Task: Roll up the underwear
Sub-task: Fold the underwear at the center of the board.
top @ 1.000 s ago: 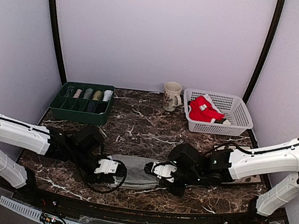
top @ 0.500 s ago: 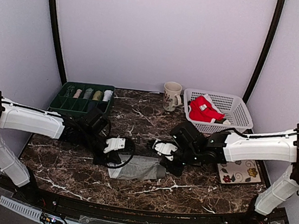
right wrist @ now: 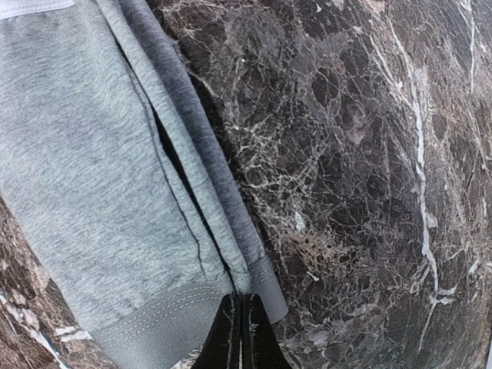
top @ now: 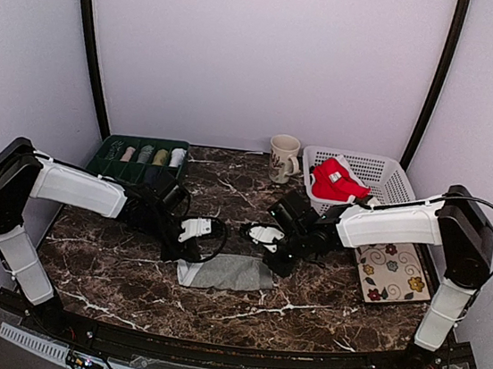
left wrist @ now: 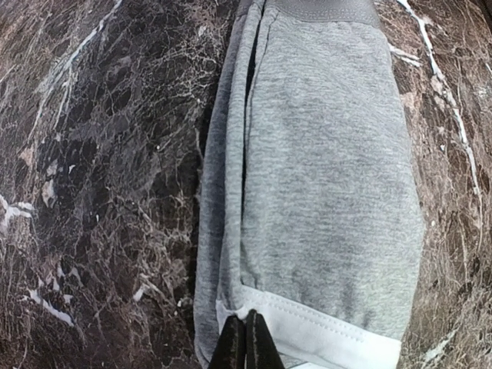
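A light grey underwear [top: 227,273] lies folded into a long strip across the middle of the marble table, between my two grippers. My left gripper [top: 180,258] is at its left end, and in the left wrist view the left gripper [left wrist: 246,323] is shut on the white waistband corner of the grey underwear [left wrist: 330,177]. My right gripper [top: 273,265] is at the right end. Seen from its wrist, the right gripper [right wrist: 240,301] pinches the stitched leg hem of the grey underwear [right wrist: 77,177], where the folded layers meet. A red underwear with white trim [top: 335,179] lies in the basket.
A white plastic basket [top: 397,201] stands at the back right, with a patterned mug [top: 281,157] to its left. A green divided tray [top: 105,167] holding several rolled cloths is at the back left. A floral mat [top: 391,271] lies under the right arm.
Both grippers have carried the near edge of the grey underwear away from the arm bases, folding the flat garment over into a narrower strip. Both arms now reach further out.
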